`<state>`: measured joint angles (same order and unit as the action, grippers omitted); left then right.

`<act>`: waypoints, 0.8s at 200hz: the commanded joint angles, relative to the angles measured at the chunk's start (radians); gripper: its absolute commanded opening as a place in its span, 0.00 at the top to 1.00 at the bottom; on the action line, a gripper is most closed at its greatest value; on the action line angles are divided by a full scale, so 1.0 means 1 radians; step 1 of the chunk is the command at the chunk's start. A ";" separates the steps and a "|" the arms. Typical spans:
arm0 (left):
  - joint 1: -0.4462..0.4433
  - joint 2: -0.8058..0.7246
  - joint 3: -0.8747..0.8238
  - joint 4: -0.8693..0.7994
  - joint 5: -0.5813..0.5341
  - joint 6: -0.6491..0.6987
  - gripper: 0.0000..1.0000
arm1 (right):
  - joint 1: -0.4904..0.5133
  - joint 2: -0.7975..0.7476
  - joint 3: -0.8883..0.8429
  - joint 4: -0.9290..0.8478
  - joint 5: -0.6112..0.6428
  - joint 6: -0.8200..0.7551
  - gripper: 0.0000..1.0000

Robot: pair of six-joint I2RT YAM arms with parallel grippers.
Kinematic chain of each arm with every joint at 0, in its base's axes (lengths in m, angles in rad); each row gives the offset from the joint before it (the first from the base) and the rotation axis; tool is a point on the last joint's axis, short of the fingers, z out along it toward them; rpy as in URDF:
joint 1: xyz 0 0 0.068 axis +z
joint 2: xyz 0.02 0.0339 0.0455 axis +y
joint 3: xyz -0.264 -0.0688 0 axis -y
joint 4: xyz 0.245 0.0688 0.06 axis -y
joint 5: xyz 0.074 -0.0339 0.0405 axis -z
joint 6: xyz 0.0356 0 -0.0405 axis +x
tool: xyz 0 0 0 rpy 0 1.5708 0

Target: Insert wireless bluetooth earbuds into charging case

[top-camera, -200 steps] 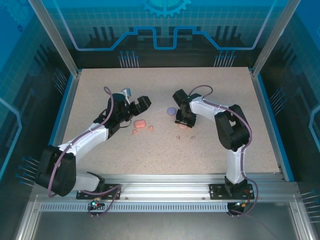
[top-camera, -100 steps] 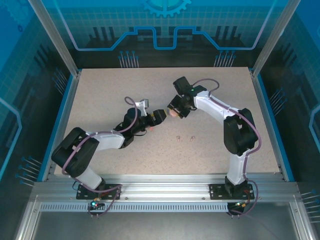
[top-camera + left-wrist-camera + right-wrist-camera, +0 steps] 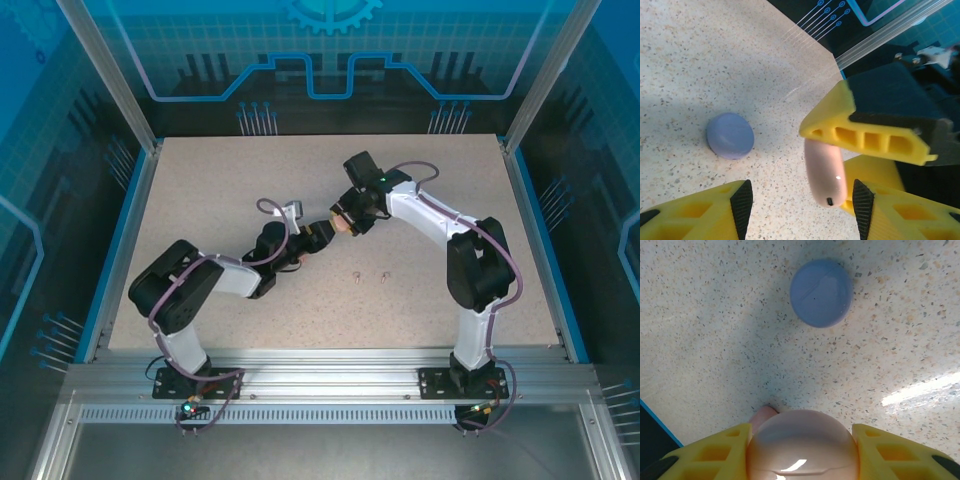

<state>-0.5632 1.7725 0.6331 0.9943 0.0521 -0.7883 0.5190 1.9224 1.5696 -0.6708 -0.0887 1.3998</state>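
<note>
My right gripper (image 3: 345, 222) is shut on a pale pink charging case (image 3: 802, 445) and holds it above the table. Its yellow fingers (image 3: 865, 135) pinch the case's (image 3: 825, 172) upper part in the left wrist view. My left gripper (image 3: 320, 234) is open right beside it, and the case's lower end hangs between its black pads (image 3: 742, 207). A closed purple case (image 3: 730, 135) lies on the table just beyond, also below the right wrist (image 3: 821, 292). Two pale pink earbuds (image 3: 356, 275) (image 3: 384, 276) lie apart nearer the front. One coral bud partly shows beside my left gripper; the other coral bud and any purple buds are hidden.
The speckled table (image 3: 200, 180) has a blue raised rim on both sides. The left arm (image 3: 230, 275) stretches low across the left centre and covers what lies under it. A small pink rounded shape (image 3: 762, 417) peeks from behind the held case.
My right gripper lifted the pink case off the table and shifted slightly left and back. The left arm swung right and forward, bringing its open gripper up to the case.
</note>
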 commanded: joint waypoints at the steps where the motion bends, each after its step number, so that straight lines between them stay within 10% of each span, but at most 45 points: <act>1: -0.011 0.036 0.042 0.066 -0.003 -0.016 0.42 | 0.009 -0.020 0.040 0.005 -0.017 0.021 0.69; 160: -0.025 0.125 0.124 0.086 -0.012 -0.035 0.54 | 0.007 -0.007 0.037 0.020 -0.045 0.008 0.70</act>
<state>-0.5827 1.8748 0.7322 1.0458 0.0525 -0.8150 0.5209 1.9224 1.5921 -0.6552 -0.1135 1.3994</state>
